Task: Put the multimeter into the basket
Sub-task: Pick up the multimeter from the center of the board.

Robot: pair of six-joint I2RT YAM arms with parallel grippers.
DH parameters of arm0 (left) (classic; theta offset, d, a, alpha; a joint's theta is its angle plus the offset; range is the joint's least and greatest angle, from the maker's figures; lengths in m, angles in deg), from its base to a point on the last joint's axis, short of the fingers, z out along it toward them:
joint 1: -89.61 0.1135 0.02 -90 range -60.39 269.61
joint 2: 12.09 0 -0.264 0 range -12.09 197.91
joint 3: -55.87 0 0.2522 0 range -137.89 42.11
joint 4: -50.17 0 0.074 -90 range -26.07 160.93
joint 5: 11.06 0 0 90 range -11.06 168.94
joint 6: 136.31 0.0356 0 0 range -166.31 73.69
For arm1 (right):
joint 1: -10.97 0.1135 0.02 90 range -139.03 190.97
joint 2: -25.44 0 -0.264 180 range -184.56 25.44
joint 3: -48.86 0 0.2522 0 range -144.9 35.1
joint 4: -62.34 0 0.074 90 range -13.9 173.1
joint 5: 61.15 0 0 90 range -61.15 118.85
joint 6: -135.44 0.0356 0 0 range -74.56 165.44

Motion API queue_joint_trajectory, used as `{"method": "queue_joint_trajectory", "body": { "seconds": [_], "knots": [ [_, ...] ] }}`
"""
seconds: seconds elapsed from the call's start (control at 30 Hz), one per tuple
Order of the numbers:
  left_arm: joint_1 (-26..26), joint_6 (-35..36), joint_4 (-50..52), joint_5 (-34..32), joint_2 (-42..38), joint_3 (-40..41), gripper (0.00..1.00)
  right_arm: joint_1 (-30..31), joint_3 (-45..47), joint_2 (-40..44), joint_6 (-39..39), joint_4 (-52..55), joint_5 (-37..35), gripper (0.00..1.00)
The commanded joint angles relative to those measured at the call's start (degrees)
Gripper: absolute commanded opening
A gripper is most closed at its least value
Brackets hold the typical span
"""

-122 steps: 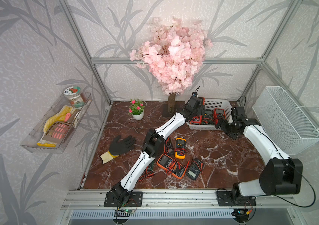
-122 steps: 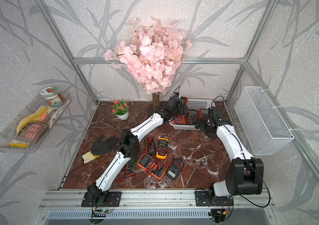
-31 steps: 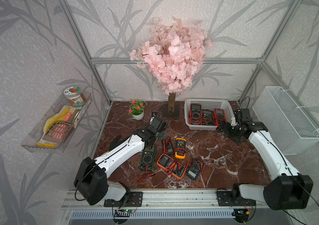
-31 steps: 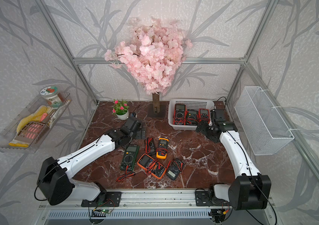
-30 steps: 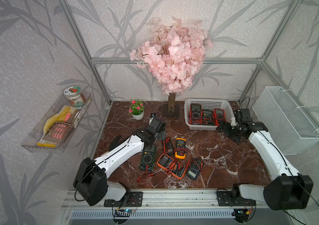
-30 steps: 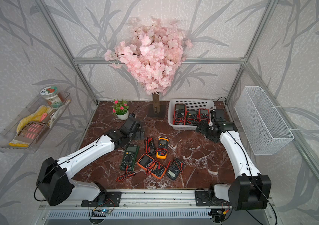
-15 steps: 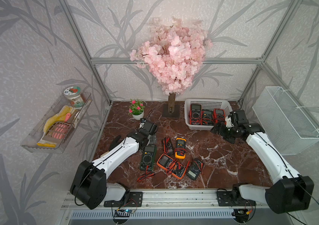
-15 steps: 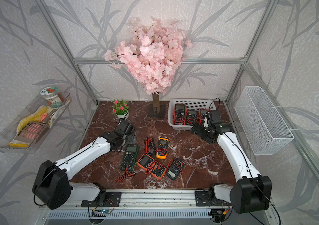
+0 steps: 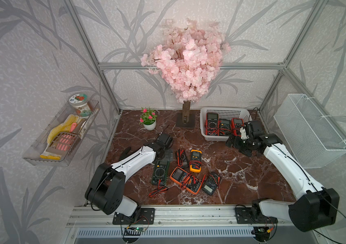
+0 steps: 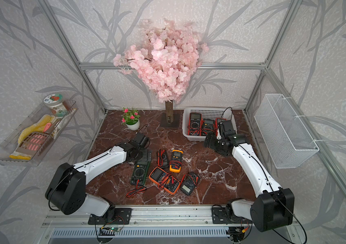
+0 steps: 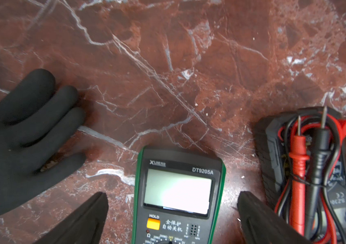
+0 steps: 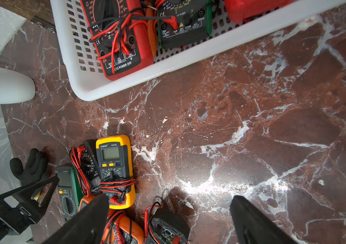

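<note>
Holding three multimeters, the one basket sits by the right jaws; both pairs spread, gripping nothing.

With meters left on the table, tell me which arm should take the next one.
Left. The left gripper is open, its jaws flanking the screen end of the green multimeter. The right gripper, also open, hangs over bare tabletop beside the basket.
</note>
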Motion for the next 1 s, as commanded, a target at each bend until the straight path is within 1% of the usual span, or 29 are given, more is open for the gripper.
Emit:
{"method": "queue_joint_trajectory", "body": {
  "seconds": [0.0, 0.43, 0.97],
  "knots": [
    [0.5, 1.1, 2.3, 1.6, 1.2, 0.5, 1.0, 0.7, -1.5, -0.2, 0.5, -0.1, -1.6, 0.95],
    [1.4, 1.5, 0.7, 3.0, 2.2, 3.9, 1.0, 0.8, 0.4, 1.7, 1.3, 0.4, -2.6, 0.95],
    [1.9, 1.2, -4.4, 5.6, 5.7, 5.8, 1.0, 2.2, -1.0, 1.6, 2.1, 1.7, -4.2, 0.95]
  ]
}}
